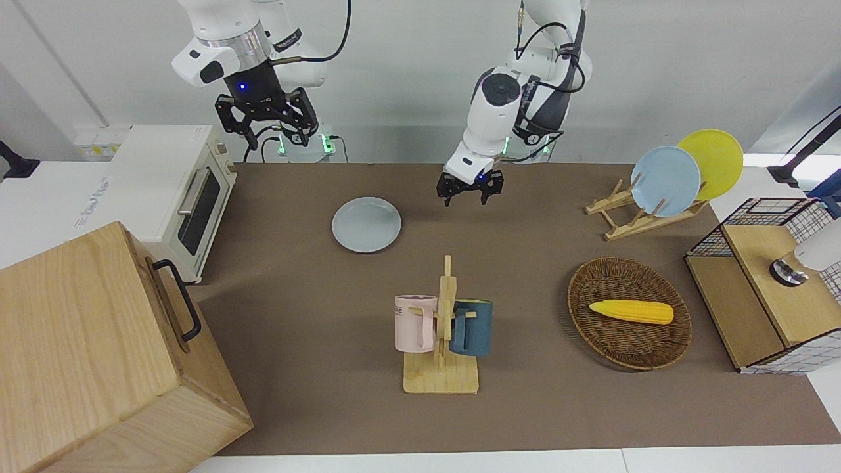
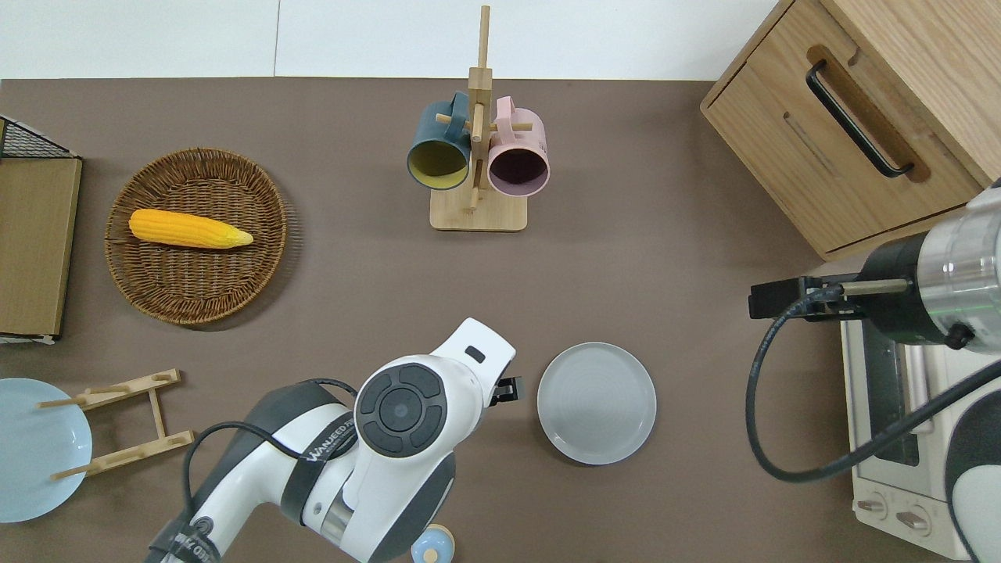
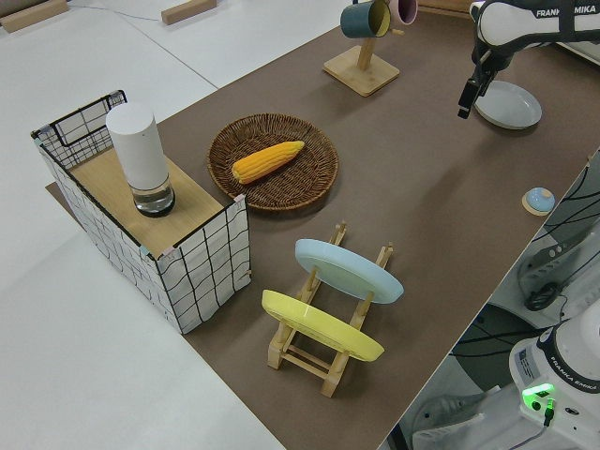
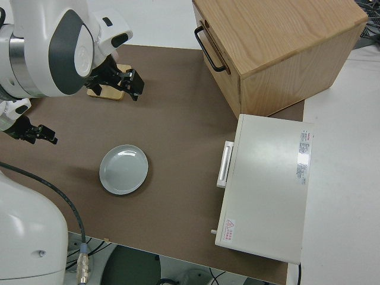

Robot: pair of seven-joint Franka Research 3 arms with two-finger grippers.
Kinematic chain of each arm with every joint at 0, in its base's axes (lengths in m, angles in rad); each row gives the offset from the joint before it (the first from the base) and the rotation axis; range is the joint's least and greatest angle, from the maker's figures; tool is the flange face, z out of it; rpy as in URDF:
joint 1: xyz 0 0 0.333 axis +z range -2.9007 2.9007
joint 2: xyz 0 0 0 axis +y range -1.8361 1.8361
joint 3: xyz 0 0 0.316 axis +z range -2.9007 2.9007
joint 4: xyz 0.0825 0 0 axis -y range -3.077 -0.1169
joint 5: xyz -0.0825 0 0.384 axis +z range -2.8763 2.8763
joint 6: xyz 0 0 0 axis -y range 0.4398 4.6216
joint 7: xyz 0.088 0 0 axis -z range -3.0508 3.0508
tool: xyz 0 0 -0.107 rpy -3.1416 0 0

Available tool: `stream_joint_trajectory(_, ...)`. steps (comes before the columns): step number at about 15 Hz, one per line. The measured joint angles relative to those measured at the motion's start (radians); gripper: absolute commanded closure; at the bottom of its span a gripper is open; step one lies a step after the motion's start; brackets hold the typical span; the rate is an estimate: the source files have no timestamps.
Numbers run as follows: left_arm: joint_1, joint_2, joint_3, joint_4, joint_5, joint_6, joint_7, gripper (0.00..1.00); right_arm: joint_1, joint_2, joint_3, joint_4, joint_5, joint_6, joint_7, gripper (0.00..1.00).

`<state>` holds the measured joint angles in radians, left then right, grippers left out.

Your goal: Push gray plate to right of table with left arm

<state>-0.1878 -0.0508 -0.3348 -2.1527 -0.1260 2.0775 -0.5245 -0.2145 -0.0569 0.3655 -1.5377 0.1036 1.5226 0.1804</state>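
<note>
Toward my left arm's end, a yellow corn cob [image 1: 631, 311] is lying in a round woven wicker basket [image 1: 594, 284], and a sky-blue plate [image 1: 665, 180] and a yellow plate [image 1: 716, 157] are leaning in a wooden rack [image 1: 624, 220]. A pink mug [image 1: 414, 322] and a dark teal mug [image 1: 472, 328] are hanging on a wooden mug stand [image 1: 441, 374]. A white toaster oven [image 1: 167, 190] is sitting beside a big wooden cabinet [image 1: 92, 355].

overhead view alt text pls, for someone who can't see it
A gray plate lies flat on the brown table, with the left arm's tool raised beside it, clear of its rim. Farther from the robots stand a mug rack and a wicker basket holding corn.
</note>
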Motion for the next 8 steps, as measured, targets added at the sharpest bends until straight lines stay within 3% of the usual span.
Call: stream_joint_trajectory(8,0.18,-0.068,0.003,-0.001,0.0,-0.091,0.192,0.01,0.0,0.0,0.0,0.0,0.0,0.0,0.0,0.005)
